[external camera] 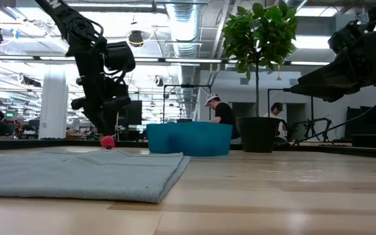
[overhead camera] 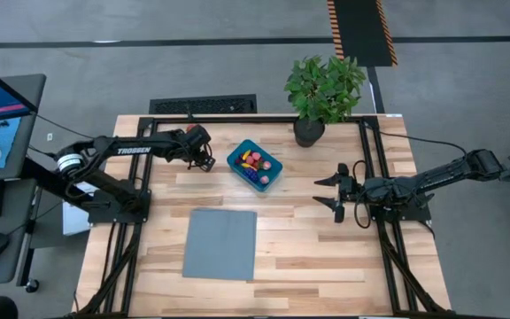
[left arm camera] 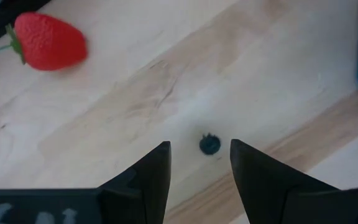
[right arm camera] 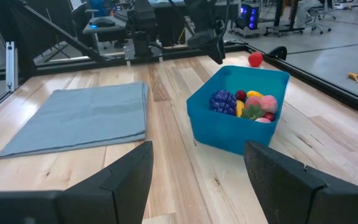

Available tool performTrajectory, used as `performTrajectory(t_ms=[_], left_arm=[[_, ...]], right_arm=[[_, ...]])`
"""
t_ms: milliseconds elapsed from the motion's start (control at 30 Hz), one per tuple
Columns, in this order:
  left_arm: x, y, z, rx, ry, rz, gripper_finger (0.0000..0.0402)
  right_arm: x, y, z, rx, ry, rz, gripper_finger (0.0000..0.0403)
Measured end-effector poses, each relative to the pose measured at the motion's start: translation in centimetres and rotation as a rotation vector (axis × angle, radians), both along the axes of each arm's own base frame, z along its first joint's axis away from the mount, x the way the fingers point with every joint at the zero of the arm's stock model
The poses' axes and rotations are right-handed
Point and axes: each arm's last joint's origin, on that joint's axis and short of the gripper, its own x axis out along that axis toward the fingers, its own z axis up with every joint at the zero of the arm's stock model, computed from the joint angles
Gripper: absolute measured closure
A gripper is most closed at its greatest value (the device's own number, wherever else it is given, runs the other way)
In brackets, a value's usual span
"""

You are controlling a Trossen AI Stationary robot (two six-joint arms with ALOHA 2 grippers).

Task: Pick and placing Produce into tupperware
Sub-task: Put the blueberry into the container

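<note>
The teal tupperware (overhead camera: 255,165) stands on the table's far middle part with several small toy fruits (right arm camera: 247,102) inside. Left of it, my left gripper (overhead camera: 205,160) points steeply down, low over the wood. In the left wrist view it (left arm camera: 199,144) is open, and a tiny dark blue berry (left arm camera: 210,144) lies on the wood between and just past its fingertips, untouched. A red strawberry (left arm camera: 48,42) lies farther off on the table. My right gripper (overhead camera: 333,192) waits open at the right, pointing at the tupperware (right arm camera: 238,118).
A folded grey cloth (overhead camera: 220,242) lies flat at the table's near middle. A potted plant (overhead camera: 323,93) stands at the far edge, right of the tupperware. A dark frame runs along the table's edges. People sit in the room beyond the table.
</note>
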Motion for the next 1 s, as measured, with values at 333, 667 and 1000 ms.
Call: performTrajectory(t_ms=[333,667,1000], left_arm=[[0.0,0.0,0.0,-0.052,-0.036,-0.022,0.0245],[0.0,0.1,-0.1,-0.073,-0.04,-0.05,0.0245],[0.3,0.6,-1.3,-0.097,-0.023,-0.03,0.0245]], right_arm=[[0.0,0.0,0.0,0.0,0.0,0.0,0.0129],[0.0,0.0,0.0,0.0,0.0,0.0,0.0129],[0.0,0.0,0.0,0.0,0.0,0.0,0.0129]])
